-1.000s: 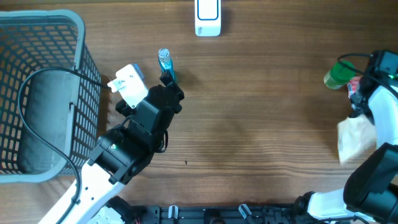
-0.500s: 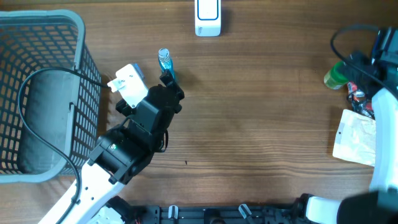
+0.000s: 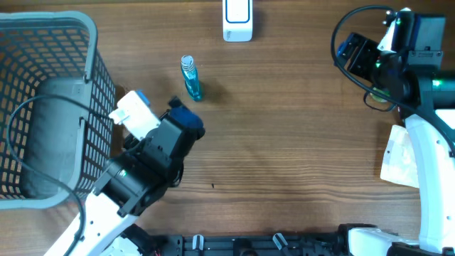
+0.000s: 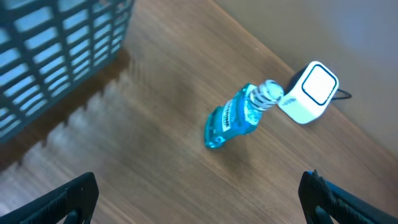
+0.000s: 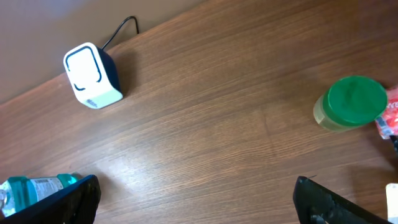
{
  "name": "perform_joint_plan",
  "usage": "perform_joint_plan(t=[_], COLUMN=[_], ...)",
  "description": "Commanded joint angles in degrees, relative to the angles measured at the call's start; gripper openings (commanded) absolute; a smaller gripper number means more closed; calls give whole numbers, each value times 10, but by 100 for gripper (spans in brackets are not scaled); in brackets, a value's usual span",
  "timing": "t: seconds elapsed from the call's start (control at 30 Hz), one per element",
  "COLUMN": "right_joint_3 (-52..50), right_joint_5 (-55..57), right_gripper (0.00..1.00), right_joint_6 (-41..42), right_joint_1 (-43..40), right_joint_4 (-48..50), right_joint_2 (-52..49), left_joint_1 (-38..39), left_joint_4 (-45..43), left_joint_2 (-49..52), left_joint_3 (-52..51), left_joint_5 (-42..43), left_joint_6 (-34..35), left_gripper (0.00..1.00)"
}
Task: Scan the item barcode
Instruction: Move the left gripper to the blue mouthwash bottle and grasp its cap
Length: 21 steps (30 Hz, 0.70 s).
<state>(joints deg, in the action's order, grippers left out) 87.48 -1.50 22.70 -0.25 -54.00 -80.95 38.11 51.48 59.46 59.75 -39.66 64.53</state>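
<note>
Standing toward the far edge of the brown wooden table (image 3: 284, 156), the small blue plastic bottle (image 3: 190, 78) sits near the white boxy scanner (image 3: 237, 20); left gripper (image 4: 199, 205) and right gripper (image 5: 199, 202) gape wide, empty.

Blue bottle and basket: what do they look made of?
Blue bottle: probably clear, glossy plastic; the blue liquid shows through the wall, and the cap is ribbed and see-through.
Basket: apparently moulded plastic, matte grey-blue; an even grid of bars under a thicker rim.
</note>
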Motion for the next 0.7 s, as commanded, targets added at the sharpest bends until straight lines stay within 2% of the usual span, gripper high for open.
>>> perform_joint_plan(t=[0.0,0.1,0.17,0.23,0.37,0.47,0.67], right_joint_3=[4,4,4,4,4,4,4], right_joint_5=[3,4,6,17,17,17,17], right_gripper=[100,100,100,100,100,100,100], right_joint_6=[4,-38,-70,-76,-76,-77,-77], right_joint_1=[-2,-2,-2,-3,-3,-3,-3], right_joint_4=[0,1,-2,-2,-1,0,1], right_joint_2=[-5,-5,-5,-5,-5,-6,-6], left_joint_1=[-1,0,0,0,-9,-30,-74], left_joint_4=[20,14,-20,-73,-124,-163,-246], left_joint_2=[-11,-9,2,34,108,164,237], left_joint_3=[15,14,14,15,15,15,15], left_joint_5=[-15,19,33,77,75,75,77], left_joint_6=[43,25,-92,-243,-351,-389,-404], left_gripper=[100,100,100,100,100,100,100])
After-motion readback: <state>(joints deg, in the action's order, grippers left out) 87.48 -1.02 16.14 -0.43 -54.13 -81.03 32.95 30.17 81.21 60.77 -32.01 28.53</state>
